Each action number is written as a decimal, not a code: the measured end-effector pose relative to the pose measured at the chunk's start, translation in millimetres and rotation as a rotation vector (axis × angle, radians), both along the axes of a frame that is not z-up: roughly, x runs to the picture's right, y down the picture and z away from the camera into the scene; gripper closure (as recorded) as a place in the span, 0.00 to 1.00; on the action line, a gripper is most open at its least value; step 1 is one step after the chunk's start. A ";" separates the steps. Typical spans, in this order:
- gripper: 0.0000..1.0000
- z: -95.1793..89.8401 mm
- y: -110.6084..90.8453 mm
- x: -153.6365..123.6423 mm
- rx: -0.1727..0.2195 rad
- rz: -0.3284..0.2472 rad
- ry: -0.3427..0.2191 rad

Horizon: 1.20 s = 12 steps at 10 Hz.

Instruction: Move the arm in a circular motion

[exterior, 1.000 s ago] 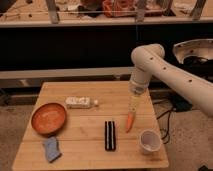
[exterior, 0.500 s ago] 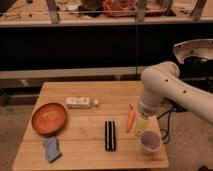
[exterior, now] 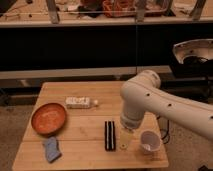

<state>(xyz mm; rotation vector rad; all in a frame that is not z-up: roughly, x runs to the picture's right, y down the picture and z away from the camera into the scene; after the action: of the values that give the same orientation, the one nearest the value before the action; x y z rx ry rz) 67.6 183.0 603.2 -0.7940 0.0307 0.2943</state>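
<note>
In the camera view, the arm reaches in from the right edge, bends at a rounded joint above the middle of the wooden surface and drops its narrow pale-yellow tip toward the front edge. The gripper at that tip hangs well above the surface, between the black bar and the white cup; whether its jaws are spread or pressed together I cannot tell. An orange bowl and a blue cloth lie to the left, and a white bottle lies on its side behind the bar. I judge the circle to be well under way, with the return toward the back of the surface left to do. Against the frames before, the elbow has swung left and nearer the camera and the tip has come forward, now hiding the orange carrot seen earlier beside the bar.
</note>
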 end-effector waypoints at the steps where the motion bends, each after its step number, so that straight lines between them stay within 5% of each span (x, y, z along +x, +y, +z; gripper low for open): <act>1: 0.20 7.4 -9.2 -21.6 0.012 -0.028 -0.028; 3: 0.20 24.0 -29.5 -49.8 0.029 -0.071 -0.072; 7: 0.20 89.5 -112.7 -120.2 0.082 -0.191 -0.226; 10: 0.20 133.0 -168.0 -134.1 0.109 -0.236 -0.270; 12: 0.20 157.1 -190.8 -117.0 0.109 -0.206 -0.240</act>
<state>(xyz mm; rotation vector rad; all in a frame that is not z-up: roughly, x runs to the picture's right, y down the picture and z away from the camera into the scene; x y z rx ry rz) -49.4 -7.9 760.3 -0.7069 -0.1279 0.0044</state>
